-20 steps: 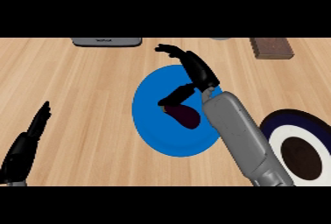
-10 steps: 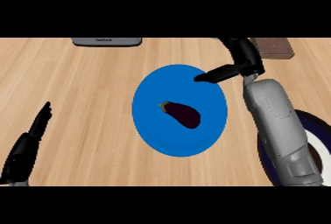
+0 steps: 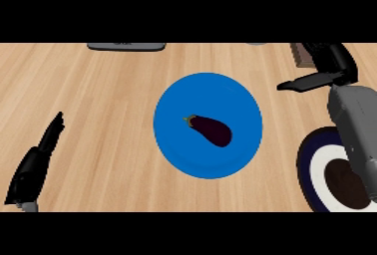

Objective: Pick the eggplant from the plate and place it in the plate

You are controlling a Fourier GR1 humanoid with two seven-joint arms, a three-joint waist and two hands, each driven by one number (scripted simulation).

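A dark purple eggplant [image 3: 211, 130] lies in the middle of a blue plate [image 3: 177, 154] at the centre of the wooden counter. My right hand [image 3: 324, 69] is up at the far right, beyond the plate's edge, open with its thumb pointing left and nothing in it. Its grey forearm runs down over a second plate [image 3: 313, 164], dark-rimmed and white with a dark centre, at the lower right. My left hand [image 3: 40, 159] rests open at the lower left edge, well away from both plates.
A grey flat object [image 3: 126, 46] sits at the counter's far edge, top left of centre. A brown block [image 3: 300, 55] shows at the top right, partly behind my right hand. Bare wood lies between my left hand and the blue plate.
My right hand has let go of the eggplant and moved up and to the right, off the blue plate. The eggplant stays on the plate. My left hand has not moved.
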